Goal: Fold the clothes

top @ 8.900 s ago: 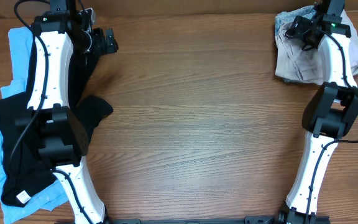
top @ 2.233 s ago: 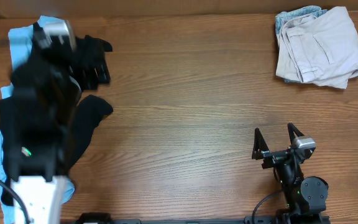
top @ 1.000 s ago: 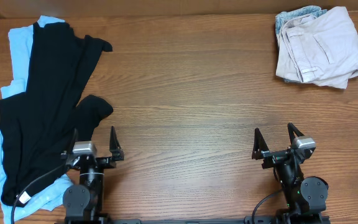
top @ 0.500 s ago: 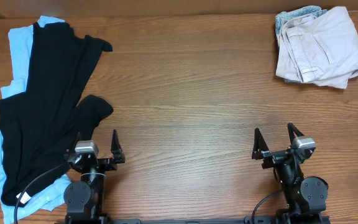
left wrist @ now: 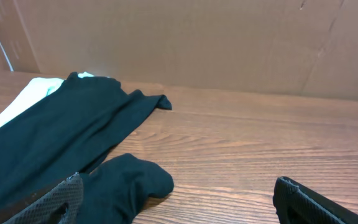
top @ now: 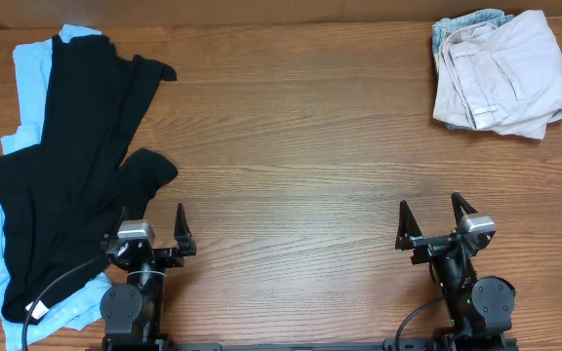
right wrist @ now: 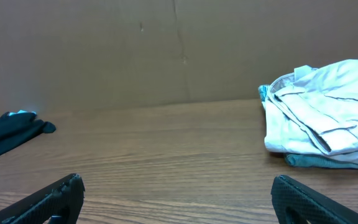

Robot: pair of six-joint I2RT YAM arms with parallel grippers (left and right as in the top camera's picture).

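The clothes lie in two heaps. At the table's left, a black garment [top: 66,166] is spread over a light-blue piece [top: 29,73]; the left wrist view shows the black cloth [left wrist: 73,137] close ahead. At the back right, folded beige shorts [top: 505,73] rest on a faded-denim piece [top: 466,21], seen also as beige shorts [right wrist: 322,118] in the right wrist view. My left gripper [top: 151,216] is open near the front edge, its left finger beside the black garment's hem. My right gripper [top: 429,212] stands open at the front right, with nothing between its fingers.
A brown cardboard wall [left wrist: 197,43] runs along the far edge of the wooden table [top: 301,146]. A white label [top: 35,309] shows on the black garment near the front left corner.
Both arms have drawn back from the heaps to the front edge. Over the last second only the left gripper shifted very slightly; the clothes lie unmoved.
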